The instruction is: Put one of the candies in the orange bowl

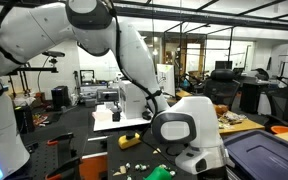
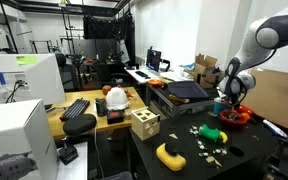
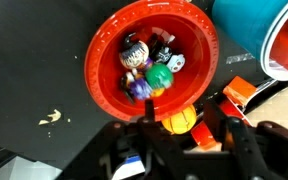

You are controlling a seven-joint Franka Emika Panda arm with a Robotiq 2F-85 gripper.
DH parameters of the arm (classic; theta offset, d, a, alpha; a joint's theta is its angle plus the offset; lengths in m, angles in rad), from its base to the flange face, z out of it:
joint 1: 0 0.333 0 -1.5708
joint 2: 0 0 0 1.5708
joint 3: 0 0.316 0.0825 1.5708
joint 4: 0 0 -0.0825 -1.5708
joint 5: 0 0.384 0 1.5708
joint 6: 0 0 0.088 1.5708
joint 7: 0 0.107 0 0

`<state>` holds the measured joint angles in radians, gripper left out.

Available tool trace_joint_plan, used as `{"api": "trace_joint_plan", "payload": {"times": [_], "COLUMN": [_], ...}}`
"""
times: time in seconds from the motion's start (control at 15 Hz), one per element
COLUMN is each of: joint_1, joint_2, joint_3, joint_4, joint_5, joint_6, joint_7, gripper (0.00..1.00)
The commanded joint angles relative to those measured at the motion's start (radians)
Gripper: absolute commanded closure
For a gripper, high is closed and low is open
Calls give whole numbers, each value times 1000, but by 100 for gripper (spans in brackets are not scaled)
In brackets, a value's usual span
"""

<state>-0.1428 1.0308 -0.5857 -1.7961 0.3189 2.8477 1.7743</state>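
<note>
**Tool at the bowl's near rim, short of centre**

Wrist view: the orange bowl (image 3: 106, 45) fills the top centre, with several candies (image 3: 149, 70) already piled in its base. Your tool (image 3: 187, 135) comes in from the bottom edge. An orange round piece (image 3: 179, 122) lies on the table beyond its open fingers, beside the bowl's near rim. It looks like a candy, but I'm not certain.

The jaws are dark against the dark tabletop (image 3: 34, 60). They're open and stand clear of the piece, so treat the grip as released.

What matters for the next move:
- The bowl's centre lies ahead of the tool, toward the top of the wrist view.
- The piece is outside the rim, not over the base.
- It's round, so there's no long axis to line up.
- There's one arm only, so no choice of reach.

My read is that the jaws are already empty. There's nothing to let go.

In an exterior view the tool (image 2: 234, 98) hangs low over the bowl at the tabletop's far side. The loose candies (image 2: 210, 150) lie well apart from it. The blue container (image 3: 246, 25) is just beside the bowl, so keep clear of it.
</note>
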Motion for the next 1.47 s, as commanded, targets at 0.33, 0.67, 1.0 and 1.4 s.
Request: {"api": "trace_joint_plan", "payload": {"times": [0.33,0.67,1.0,1.4], "joint_1": [67,150,170,158], "joint_2": [-132,-251,-348,-449], "joint_3": [86,157,233,277], "joint_4": [-114,-215,-288,-364], "joint_5": [-104,-172,-223,-273], "joint_6": [19,-21,-71,-131], "joint_7": [-127,-271,-454,-741], "gripper": [0,0,0,0]}}
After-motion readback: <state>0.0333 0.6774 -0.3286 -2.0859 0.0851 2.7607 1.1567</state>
